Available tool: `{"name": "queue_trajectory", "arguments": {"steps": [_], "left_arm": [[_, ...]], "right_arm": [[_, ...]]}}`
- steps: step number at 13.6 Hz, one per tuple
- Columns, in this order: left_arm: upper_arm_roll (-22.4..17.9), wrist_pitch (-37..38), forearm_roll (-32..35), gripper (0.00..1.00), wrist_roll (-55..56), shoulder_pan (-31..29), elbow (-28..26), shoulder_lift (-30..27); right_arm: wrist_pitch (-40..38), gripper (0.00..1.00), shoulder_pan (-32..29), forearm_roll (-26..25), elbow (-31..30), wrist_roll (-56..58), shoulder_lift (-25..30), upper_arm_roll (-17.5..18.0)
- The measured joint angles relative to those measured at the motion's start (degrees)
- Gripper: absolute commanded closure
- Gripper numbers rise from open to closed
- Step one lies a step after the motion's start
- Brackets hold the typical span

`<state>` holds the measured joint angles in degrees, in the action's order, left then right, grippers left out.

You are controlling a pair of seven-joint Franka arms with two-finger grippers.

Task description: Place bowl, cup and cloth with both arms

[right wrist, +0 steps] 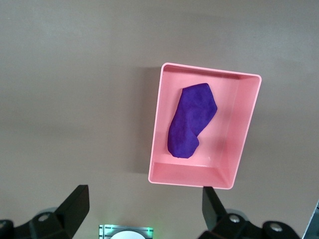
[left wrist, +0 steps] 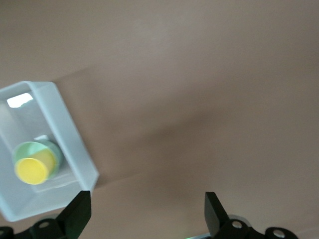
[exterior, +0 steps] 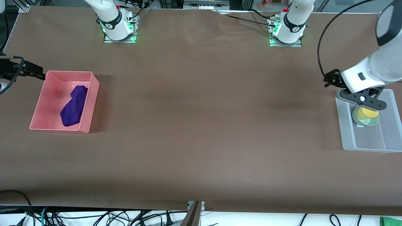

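Cloth [exterior: 73,106] already in pink bin [exterior: 40,99], mid-left of front frame. Cup [exterior: 369,113] nested in bowl [exterior: 361,120], both in clear bin [exterior: 345,122] at mid-right. L gripper [exterior: 363,99] up over clear bin's edge, fingers spread wide, holding nothing. R gripper [right wrist: 144,211] at left edge of front frame beside pink bin, also wide & empty. Looks approx. done: all 3 items binned; prob. only retracting arms left.

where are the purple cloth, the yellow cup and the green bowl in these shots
cloth [exterior: 74,106], front view, middle of the purple lump in the pink bin
cup [left wrist: 31,170], left wrist view, centre of the yellow cup
bowl [exterior: 358,118], front view, green rim showing beside the cup
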<state>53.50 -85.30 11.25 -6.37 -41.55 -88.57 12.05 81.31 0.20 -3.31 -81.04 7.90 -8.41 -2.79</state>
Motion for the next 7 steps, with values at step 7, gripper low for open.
{"name": "queue_trajectory", "arguments": {"steps": [7], "left_arm": [[-31.1, -2.5, -9.3, 0.0, 1.8, 23.6, 0.2, -4.2]], "right_arm": [[0.0, 0.0, 0.0, 0.0, 0.0, 0.0, 0.0, 0.0]]}}
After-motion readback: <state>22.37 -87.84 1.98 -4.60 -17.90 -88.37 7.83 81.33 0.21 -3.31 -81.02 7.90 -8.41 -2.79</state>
